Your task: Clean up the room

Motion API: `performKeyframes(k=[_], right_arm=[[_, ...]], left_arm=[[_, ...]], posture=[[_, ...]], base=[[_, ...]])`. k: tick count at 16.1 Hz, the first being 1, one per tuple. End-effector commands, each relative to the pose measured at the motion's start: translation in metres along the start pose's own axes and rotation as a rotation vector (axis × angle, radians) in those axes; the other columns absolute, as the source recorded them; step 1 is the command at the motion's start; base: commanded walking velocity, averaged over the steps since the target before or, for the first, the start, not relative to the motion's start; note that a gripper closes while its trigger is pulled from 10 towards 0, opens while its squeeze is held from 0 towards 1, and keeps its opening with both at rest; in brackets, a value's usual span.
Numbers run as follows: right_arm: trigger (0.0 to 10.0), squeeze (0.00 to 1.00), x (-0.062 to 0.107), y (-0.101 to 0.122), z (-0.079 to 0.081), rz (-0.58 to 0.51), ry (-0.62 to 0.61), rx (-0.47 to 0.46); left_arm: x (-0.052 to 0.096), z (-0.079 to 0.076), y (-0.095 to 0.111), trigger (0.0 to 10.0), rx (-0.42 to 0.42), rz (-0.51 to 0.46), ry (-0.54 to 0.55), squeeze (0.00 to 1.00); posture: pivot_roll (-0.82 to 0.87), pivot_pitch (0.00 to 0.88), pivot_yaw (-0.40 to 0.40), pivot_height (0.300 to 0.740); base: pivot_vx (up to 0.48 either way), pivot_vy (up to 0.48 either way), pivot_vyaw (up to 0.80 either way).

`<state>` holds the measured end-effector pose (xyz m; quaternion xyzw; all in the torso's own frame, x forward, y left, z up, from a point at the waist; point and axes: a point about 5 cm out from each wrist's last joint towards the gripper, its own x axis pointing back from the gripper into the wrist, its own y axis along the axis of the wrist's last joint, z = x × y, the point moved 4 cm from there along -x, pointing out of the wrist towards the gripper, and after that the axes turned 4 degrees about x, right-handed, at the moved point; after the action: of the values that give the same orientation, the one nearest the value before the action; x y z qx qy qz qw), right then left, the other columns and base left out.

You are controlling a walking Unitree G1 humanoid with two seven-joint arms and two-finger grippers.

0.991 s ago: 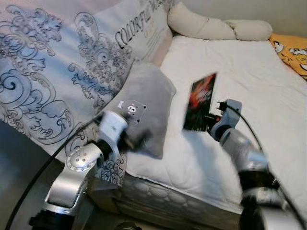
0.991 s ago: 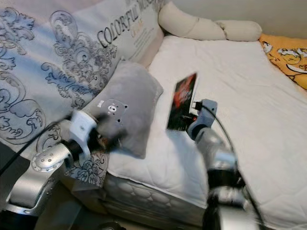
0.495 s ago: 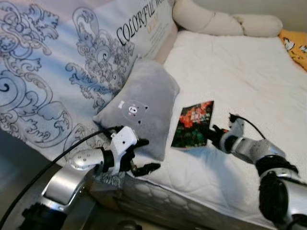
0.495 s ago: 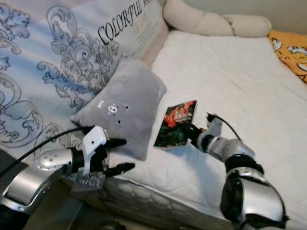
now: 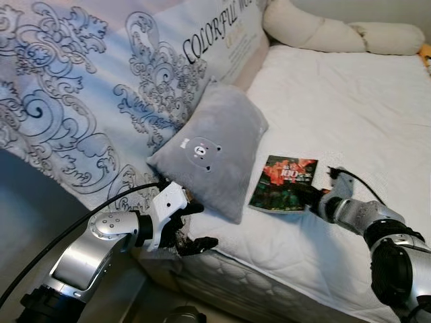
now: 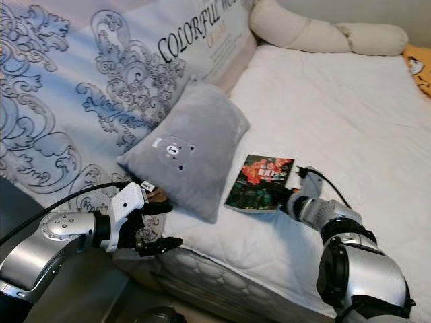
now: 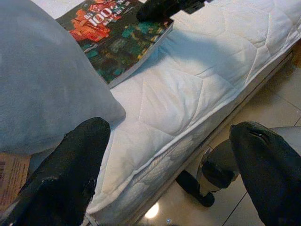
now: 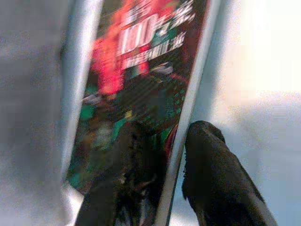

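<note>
A dark paperback book with a red-and-green cover [image 5: 283, 183] lies flat on the white quilted mattress [image 5: 350, 121], just beside a grey plush bear-face pillow [image 5: 212, 148]. The right tool [image 8: 175, 155] pinches the book's near edge — one finger on either side. The left tool [image 5: 195, 225] hovers spread wide at the mattress edge, holding nothing.

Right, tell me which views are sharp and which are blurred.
Both eye views are sharp: the pillow and book read crisply. The left wrist view is sharp on the mattress, soft on its near fingers. The right wrist view is blurred throughout, washed out beside the book.
</note>
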<state>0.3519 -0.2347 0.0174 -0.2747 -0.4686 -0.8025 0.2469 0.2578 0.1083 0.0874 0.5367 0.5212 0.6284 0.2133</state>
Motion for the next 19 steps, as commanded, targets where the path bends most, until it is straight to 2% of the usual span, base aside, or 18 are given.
performKeyframes(k=[1, 3, 4, 7, 8, 9, 10, 12, 13, 14, 15, 16, 17, 18, 19], right_arm=[[10.0, 1.00, 0.004, 0.009, -0.012, -0.045, -0.066, -0.003], [10.0, 1.00, 0.009, 0.015, -0.026, -0.070, -0.116, 0.040], [10.0, 1.00, 0.011, 0.018, -0.027, -0.070, -0.105, 0.118], [10.0, 1.00, 0.010, 0.021, -0.014, -0.060, 0.003, 0.278], [10.0, 1.00, 0.010, 0.023, -0.010, -0.082, 0.025, 0.301], [10.0, 1.00, 0.010, 0.032, -0.006, -0.154, 0.035, 0.316], [10.0, 1.00, 0.014, 0.044, -0.001, -0.287, 0.009, 0.350], [10.0, 1.00, 0.021, 0.052, 0.001, -0.429, -0.059, 0.447], [10.0, 0.10, 0.027, 0.041, 0.002, -0.511, -0.130, 0.456], [10.0, 0.10, 0.029, 0.036, 0.002, -0.522, -0.152, 0.443], [10.0, 0.00, 0.036, 0.023, 0.011, -0.564, -0.172, 0.444], [10.0, 0.00, 0.036, 0.023, 0.011, -0.564, -0.172, 0.444], [10.0, 0.00, 0.046, 0.013, 0.029, -0.610, -0.134, 0.551], [10.0, 0.00, 0.049, 0.010, 0.033, -0.626, -0.129, 0.557], [10.0, 0.00, 0.052, 0.000, 0.034, -0.621, -0.140, 0.516]], left_arm=[[0.003, 0.001, 0.002, 10.0, -0.015, 0.009, -0.007, 0.00], [0.002, 0.001, 0.002, 10.0, -0.017, 0.013, -0.014, 0.00], [0.001, 0.001, 0.002, 10.0, -0.018, 0.012, -0.016, 0.00], [-0.002, 0.003, 0.004, 10.0, 0.000, -0.029, 0.015, 0.00], [-0.003, 0.005, 0.004, 10.0, 0.016, -0.056, 0.048, 0.00], [-0.005, 0.011, 0.008, 10.0, 0.041, -0.128, 0.139, 0.00], [-0.005, 0.022, 0.013, 10.0, 0.061, -0.222, 0.295, 0.00], [-0.001, 0.031, 0.015, 10.0, 0.075, -0.280, 0.432, 0.00], [0.005, 0.045, 0.013, 10.0, 0.109, -0.322, 0.614, 0.00], [0.007, 0.047, 0.012, 10.0, 0.119, -0.330, 0.652, 0.00], [0.014, 0.053, 0.013, 10.0, 0.137, -0.369, 0.746, 0.00], [0.014, 0.053, 0.013, 10.0, 0.137, -0.369, 0.746, 0.00], [0.019, 0.056, 0.011, 10.0, 0.136, -0.387, 0.827, 0.00], [0.020, 0.056, 0.010, 10.0, 0.137, -0.388, 0.848, 0.00], [0.021, 0.054, 0.007, 10.0, 0.141, -0.387, 0.866, 0.00]], posture=[[0.27, 0.000, 0.085, 0.740], [0.26, 0.000, 0.092, 0.740], [0.25, 0.000, 0.094, 0.740], [0.21, 0.000, 0.092, 0.740], [0.19, 0.000, 0.090, 0.740], [0.17, 0.000, 0.081, 0.740], [0.16, 0.000, 0.072, 0.740], [0.14, 0.000, 0.068, 0.740], [0.12, 0.000, 0.050, 0.740], [0.12, 0.000, 0.045, 0.740], [0.12, 0.000, 0.016, 0.740], [0.12, 0.000, 0.016, 0.740], [0.13, 0.000, 0.002, 0.740], [0.12, 0.000, 0.002, 0.740], [0.12, 0.000, 0.000, 0.740]], base=[[0.000, 0.000, 0.00], [0.000, 0.000, 0.00], [0.000, 0.000, 0.00], [0.000, 0.000, 0.00], [0.000, 0.000, 0.00], [0.000, 0.000, 0.00], [0.000, 0.000, 0.00], [0.000, 0.000, 0.00], [0.000, -0.375, 0.00], [0.000, -0.375, 0.00], [0.000, -0.480, 0.00], [0.000, -0.480, 0.00], [0.000, -0.480, 0.00], [0.000, -0.480, 0.00], [0.000, -0.480, 0.00]])
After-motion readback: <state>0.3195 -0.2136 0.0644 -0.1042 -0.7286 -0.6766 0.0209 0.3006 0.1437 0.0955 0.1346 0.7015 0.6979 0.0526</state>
